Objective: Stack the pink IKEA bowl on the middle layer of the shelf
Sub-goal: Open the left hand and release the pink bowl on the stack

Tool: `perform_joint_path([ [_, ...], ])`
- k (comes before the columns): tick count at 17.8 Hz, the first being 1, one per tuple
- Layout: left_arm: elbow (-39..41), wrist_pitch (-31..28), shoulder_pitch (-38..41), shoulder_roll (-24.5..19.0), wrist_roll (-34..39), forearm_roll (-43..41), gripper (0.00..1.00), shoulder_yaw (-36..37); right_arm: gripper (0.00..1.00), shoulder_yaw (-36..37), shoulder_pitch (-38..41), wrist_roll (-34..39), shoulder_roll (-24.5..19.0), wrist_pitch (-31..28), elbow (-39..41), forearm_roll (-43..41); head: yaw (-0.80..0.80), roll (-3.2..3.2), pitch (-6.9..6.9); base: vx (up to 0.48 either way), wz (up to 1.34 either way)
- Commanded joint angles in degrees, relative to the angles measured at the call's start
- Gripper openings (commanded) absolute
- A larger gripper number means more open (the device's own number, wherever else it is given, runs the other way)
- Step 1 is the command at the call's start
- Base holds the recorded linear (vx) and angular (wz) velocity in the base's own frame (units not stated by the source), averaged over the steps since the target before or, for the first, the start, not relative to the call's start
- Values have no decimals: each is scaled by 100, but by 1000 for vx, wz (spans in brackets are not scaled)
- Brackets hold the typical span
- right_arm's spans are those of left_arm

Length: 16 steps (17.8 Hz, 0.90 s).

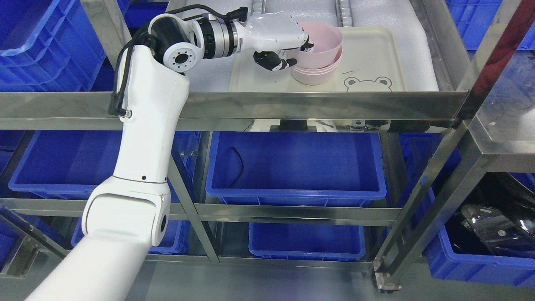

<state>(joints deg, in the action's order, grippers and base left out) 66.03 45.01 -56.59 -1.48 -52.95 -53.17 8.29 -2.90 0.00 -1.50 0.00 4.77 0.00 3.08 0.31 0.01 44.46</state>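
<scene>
A steel shelf [317, 104] fills most of the view, its shiny front rail running across the middle and a slanted post dropping down on the right side. Blue bins [292, 167] sit on the levels under that rail, one wide bin in the centre with a thin black cable lying inside it, others to the left, below and at the far right. The white left arm [146, 138] rises from the lower left corner, passes in front of the rail, bends at a round joint and reaches rightward over the upper level. On that level a cream tray [376, 58] printed with a bear face lies on pale foam padding. Near the tray's left half stands a stack of pink bowls [319, 69], with the top bowl [324, 42] sitting tilted in the ones beneath it rather than nested flat. The left hand [288, 46] is at the left rim of that top bowl: the black-tipped fingers [308, 45] hook over the rim into the bowl, while the thumb [278, 62] presses against the outside wall just below, so the rim is pinched between them. The bowl touches the stack under it on the right side. The right arm does not show anywhere in the view.
</scene>
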Motion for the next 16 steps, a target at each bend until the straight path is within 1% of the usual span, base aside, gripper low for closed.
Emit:
perform_joint_path([
  [1, -99, -1, 43, -36, 4, -18, 49, -152, 100, 0, 132, 0, 100, -2, 100, 0, 0, 0, 0, 0, 0],
  [2, -99, -1, 43, -28, 4, -18, 56, -161, 100, 0, 132, 0, 100, -2, 100, 0, 0, 0, 0, 0, 0],
  [3, -99, -1, 43, -27, 4, -18, 58, -161, 100, 0, 132, 0, 100, -2, 100, 0, 0, 0, 0, 0, 0],
  [6, -99, -1, 8, 42, 4, -18, 59, -240, 100, 0, 132, 0, 100, -2, 100, 0, 0, 0, 0, 0, 0],
  [8, -64, -1, -62, 48, 13, 52, 60, -520, 100, 0, 132, 0, 100, -2, 100, 0, 0, 0, 0, 0, 0],
  [9, -29, -1, -106, 48, 13, 131, 63, -765, 100, 0, 132, 0, 100, -2, 100, 0, 0, 0, 0, 0, 0],
  [10, -3, -1, -107, 48, 22, 428, 64, -898, 100, 0, 132, 0, 100, -2, 100, 0, 0, 0, 0, 0, 0],
  [13, 6, -1, 138, 48, -57, 1990, 66, -795, 100, 0, 132, 0, 100, -2, 100, 0, 0, 0, 0, 0, 0],
  [15, 164, -1, 314, 48, -5, 3010, 73, -593, 100, 0, 132, 0, 100, -2, 100, 0, 0, 0, 0, 0, 0],
  [16, 286, -1, 420, 48, 13, 3484, 75, -287, 100, 0, 132, 0, 100, -2, 100, 0, 0, 0, 0, 0, 0],
])
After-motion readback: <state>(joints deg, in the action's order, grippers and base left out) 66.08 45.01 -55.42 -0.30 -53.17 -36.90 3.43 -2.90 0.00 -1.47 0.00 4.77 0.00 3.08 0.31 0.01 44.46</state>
